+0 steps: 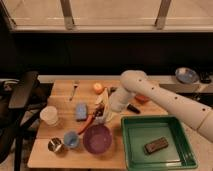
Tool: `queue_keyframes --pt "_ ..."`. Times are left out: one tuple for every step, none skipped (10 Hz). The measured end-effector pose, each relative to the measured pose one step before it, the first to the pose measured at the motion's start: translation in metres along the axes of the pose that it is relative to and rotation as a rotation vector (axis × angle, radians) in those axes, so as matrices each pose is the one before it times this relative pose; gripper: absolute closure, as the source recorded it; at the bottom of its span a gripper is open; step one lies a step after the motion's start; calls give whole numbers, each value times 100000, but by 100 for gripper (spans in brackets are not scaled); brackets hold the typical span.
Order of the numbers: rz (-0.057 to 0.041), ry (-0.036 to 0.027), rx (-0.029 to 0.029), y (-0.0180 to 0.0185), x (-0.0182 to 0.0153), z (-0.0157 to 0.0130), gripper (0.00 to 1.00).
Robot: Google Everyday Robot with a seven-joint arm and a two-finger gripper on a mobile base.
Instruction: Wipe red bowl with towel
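Clutter crowds the tool [102, 114], low over the bench [57, 100] by what looks like the white towel [101, 102]; you cannot tell whether it grips anything. Your red bowl [143, 99] sits at its 2 o'clock, half hidden behind the arm. Swinging across could shove it, or clip the purple bowl [96, 139] at 6 o'clock.

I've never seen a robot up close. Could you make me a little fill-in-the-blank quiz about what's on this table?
1. The tray holding a dark object is ____.
2. The bowl nearest the front edge of the table is ____.
3. The robot's tool hangs just behind that bowl, right of a ____ sponge.
Missing words: green; purple; blue.
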Motion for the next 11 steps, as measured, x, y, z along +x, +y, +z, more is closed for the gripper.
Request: queue_keyframes --pt "2958 -1128 3359 -1511 1093 -1723 100" --pt "2464 -993 3419 -1375 900 -1600 100" --pt "1011 -233 680 -341 427 -587 100" --pt "303 -186 458 -226 92 -218 100" --pt "-81 -28 4 -23 -44 32 100" --pt "-118 -25 -78 -30 -57 66 100" --pt "-7 -59 56 -31 -20 33 100" --pt "567 59 513 -58 149 13 100" --pt "2679 1743 2565 -316 506 -246 100" --pt "2845 1808 2291 -437 910 -463 100" --pt "4265 3866 2826 -892 1789 -893 100"
